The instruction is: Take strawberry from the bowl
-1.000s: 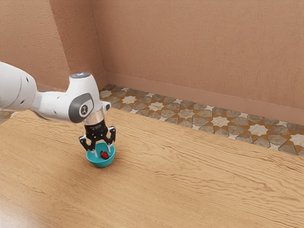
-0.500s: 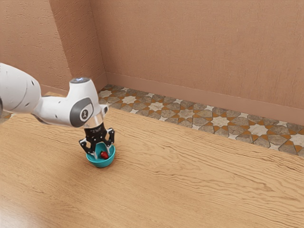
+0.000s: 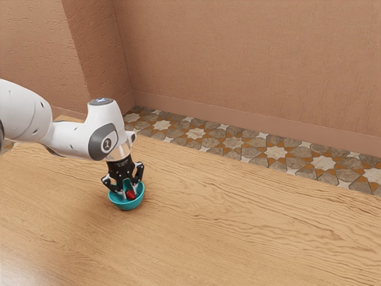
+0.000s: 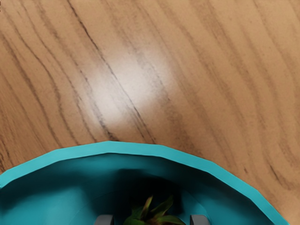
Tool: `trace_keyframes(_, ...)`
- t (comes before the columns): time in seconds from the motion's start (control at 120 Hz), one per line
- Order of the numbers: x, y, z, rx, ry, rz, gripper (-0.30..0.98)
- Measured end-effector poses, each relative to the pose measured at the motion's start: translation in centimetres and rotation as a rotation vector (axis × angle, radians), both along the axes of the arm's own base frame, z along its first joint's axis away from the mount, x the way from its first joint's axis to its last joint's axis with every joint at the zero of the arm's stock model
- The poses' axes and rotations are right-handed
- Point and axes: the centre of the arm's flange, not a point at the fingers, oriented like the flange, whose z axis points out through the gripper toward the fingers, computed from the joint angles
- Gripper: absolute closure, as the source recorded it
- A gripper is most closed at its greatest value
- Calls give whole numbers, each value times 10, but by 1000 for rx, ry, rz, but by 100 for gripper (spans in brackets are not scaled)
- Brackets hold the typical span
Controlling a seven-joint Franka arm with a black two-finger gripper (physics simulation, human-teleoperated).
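Gripper (image 3: 130, 192), exterior view: you have its jaws narrower than a moment ago, down inside the bowl (image 3: 125, 206).
Strawberry (image 3: 131, 195), exterior view: in the bowl between the jaws, not lifted; the closing suggests your grasp is under way.
Leaves (image 4: 158, 217), wrist view: between your two fingertips (image 4: 200, 220), a slight gap on each side, so I judge no grip yet.
Bowl, wrist view: wall near; you should finish closing, then lift straight.

“What surface is seen?”

“A light-brown wooden tabletop (image 3: 250, 232), streaked by darker, wavy grain.”

“And what is carried directly on it?”

“A round, turquoise, open-topped bowl (image 3: 126, 206), set upright.”
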Motion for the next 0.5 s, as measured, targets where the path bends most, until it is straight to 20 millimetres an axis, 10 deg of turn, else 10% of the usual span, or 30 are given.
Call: trace_keyframes(0.5, 7, -25, 63, 22, -79, -24, 68)
